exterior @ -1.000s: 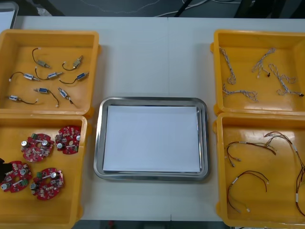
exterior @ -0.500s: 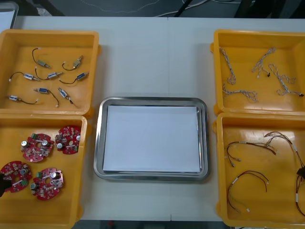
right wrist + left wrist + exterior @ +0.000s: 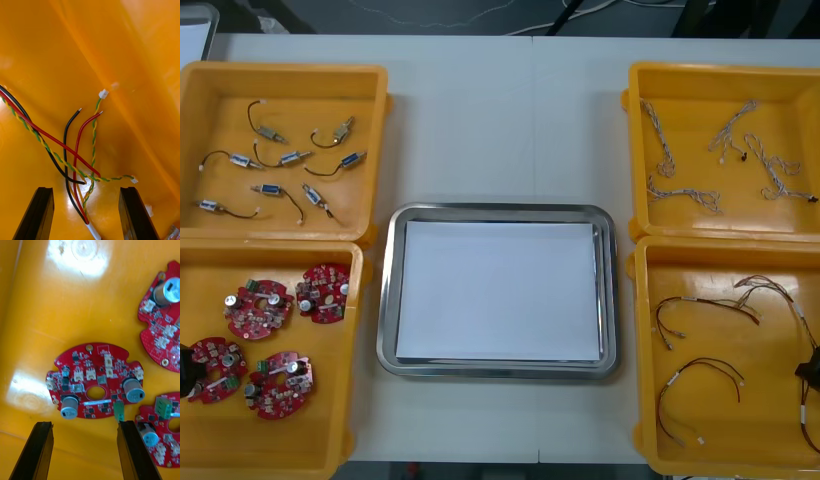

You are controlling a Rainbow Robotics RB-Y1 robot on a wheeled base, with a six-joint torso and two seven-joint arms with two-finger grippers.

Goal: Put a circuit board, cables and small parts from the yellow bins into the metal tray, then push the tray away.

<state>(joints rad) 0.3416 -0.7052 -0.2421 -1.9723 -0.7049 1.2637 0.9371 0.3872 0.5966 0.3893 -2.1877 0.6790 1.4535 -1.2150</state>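
Left gripper (image 3: 84,453): fingers (image 3: 33,450) spread and empty, poised just short of a board (image 3: 95,380) in the board bin (image 3: 330,440) left of the tray (image 3: 500,211). Right gripper (image 3: 85,215): fingers (image 3: 137,212) likewise parted and empty, flanking red and black cables (image 3: 75,167) in the cable bin (image 3: 740,450) right of the tray. The tray, mid-desk (image 3: 480,120), holds nothing. Judged progress: nothing delivered. Board, cables, small parts (image 3: 280,158) and the push all remain.

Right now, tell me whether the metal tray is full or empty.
Empty: the metal tray shows a bare white inside; the circuit boards lie in a yellow bin.
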